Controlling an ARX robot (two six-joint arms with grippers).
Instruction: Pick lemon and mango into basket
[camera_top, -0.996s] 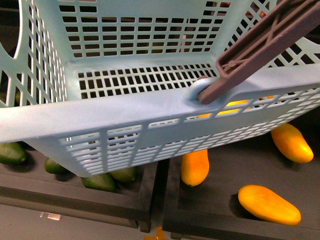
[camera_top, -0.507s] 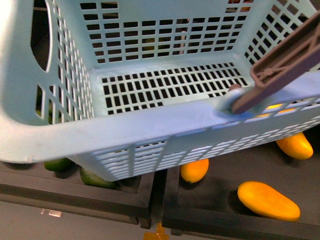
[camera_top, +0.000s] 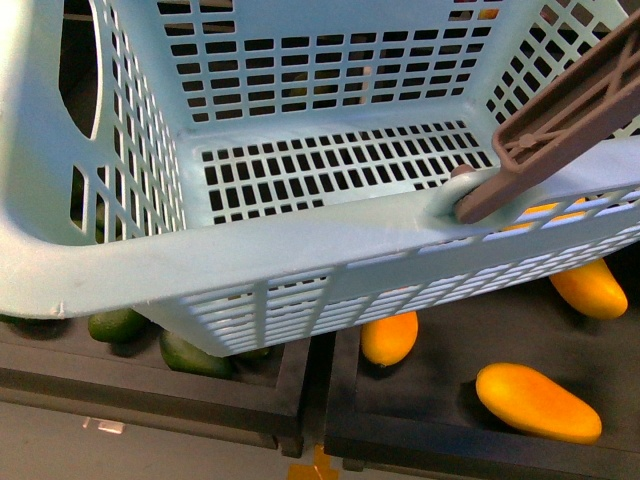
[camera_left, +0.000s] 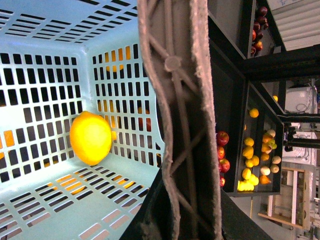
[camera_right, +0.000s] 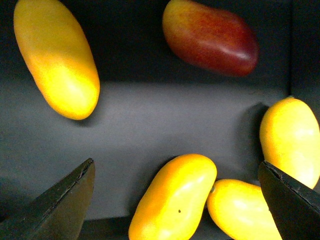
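Note:
The light teal basket (camera_top: 250, 250) fills most of the front view, held above the trays, with its brown-grey handle (camera_top: 560, 110) at the right. In the left wrist view my left gripper (camera_left: 175, 220) is shut on that handle (camera_left: 180, 125). The lemon (camera_left: 90, 138) lies inside the basket, against its slotted wall (camera_left: 40, 75). My right gripper (camera_right: 176, 167) hangs open over a dark tray, its fingers either side of an orange-yellow mango (camera_right: 172, 205) and not touching it. Three more mangoes (camera_top: 538, 402) show below the basket in the front view.
Other mangoes (camera_right: 57, 57) lie around the right gripper, one of them reddish (camera_right: 210, 35). Dark green fruits (camera_top: 120, 325) sit in a black tray (camera_top: 290, 390) under the basket's left side. Shelves with apples and other fruit (camera_left: 250, 160) stand beyond the handle.
The basket has shifted right in the front view, bringing its left wall into sight; over the last half second it barely moved. The mangoes below lie as before.

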